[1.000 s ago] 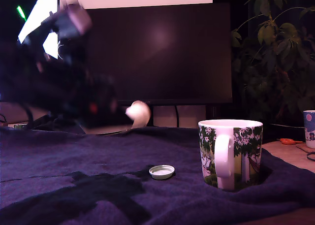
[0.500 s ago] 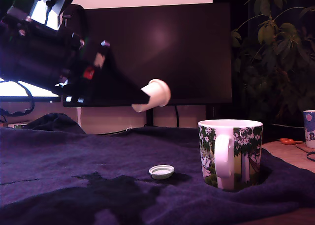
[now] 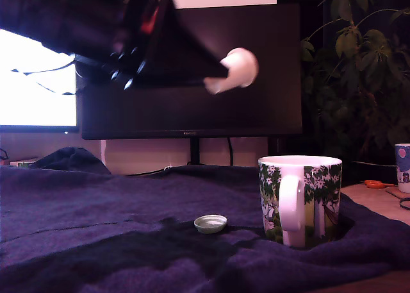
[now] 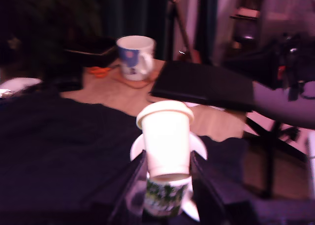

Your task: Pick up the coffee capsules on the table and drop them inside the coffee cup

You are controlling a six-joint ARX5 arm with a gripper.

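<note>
My gripper is high in the exterior view's upper middle, shut on a cream tapered coffee capsule. In the wrist view the same capsule sits between the two dark fingers, its rimmed end pointing away. The coffee cup, a white mug printed with green trees, stands on the dark blue cloth at the exterior view's right, below and to the right of the held capsule. In the wrist view the cup shows directly beyond the capsule. A second capsule, a whitish-green round disc, lies on the cloth left of the cup.
A dark monitor stands behind the cloth-covered table. A plant fills the exterior view's right. A white cup with blue pattern stands at the far right on bare wood, near an orange object.
The gripper has risen from cloth level and moved to the exterior view's right toward the cup, carrying the cream capsule. The disc capsule and the cup have stayed put.
</note>
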